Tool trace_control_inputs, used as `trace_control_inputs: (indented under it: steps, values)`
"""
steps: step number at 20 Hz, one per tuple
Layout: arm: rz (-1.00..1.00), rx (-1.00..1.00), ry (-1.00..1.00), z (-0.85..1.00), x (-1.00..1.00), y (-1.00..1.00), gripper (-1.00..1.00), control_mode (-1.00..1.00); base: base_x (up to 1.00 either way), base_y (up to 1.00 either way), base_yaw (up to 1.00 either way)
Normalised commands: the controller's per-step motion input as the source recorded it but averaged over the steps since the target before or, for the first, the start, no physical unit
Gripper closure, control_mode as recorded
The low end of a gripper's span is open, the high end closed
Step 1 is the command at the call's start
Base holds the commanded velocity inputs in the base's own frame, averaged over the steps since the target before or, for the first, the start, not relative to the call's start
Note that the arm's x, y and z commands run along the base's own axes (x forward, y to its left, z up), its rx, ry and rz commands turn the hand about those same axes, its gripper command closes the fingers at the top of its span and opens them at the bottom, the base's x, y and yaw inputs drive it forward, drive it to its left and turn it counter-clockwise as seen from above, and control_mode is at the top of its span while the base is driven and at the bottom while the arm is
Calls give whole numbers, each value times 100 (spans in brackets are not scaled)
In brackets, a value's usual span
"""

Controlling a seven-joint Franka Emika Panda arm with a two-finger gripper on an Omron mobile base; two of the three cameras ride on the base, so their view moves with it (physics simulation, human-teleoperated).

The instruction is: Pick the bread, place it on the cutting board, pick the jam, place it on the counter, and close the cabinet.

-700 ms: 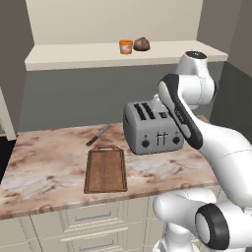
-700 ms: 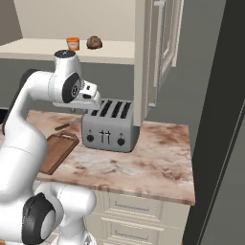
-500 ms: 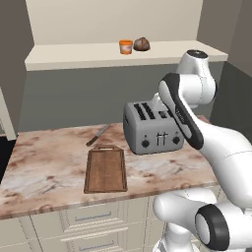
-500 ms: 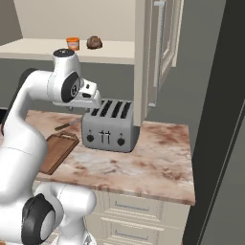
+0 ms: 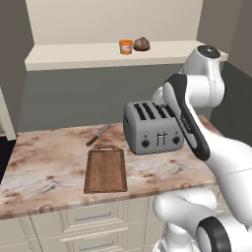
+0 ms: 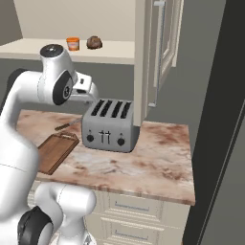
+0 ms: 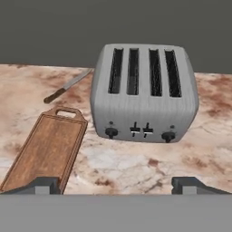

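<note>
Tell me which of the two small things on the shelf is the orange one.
The jam, the left one in both base views; the bread beside it is dark brown.

The white arm rises from its base in front of the counter and bends at a low elbow joint, near the cameras and in front of the toaster. From this joint the forearm comes down and forward, and the hand stays in front of the toaster and above it, not touching it. The wrist is tilted, so the hand looks down and forward at the toaster's slots. The gripper (image 7: 116, 185) has its two dark fingertips (image 7: 44, 184) wide apart, one at each lower corner of the hand view. Between the fingers there is nothing. The hand itself is mostly hidden behind the forearm in the left base view.
</note>
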Motion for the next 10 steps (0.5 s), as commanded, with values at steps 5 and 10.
trace_control_inputs:
  steps: [5,10]
  values:
    - [0,0,-8,50,-24,0,-100,-100,0,0,0]
    - [0,0,-1,57,-15,2,-100,-100,0,0,0]
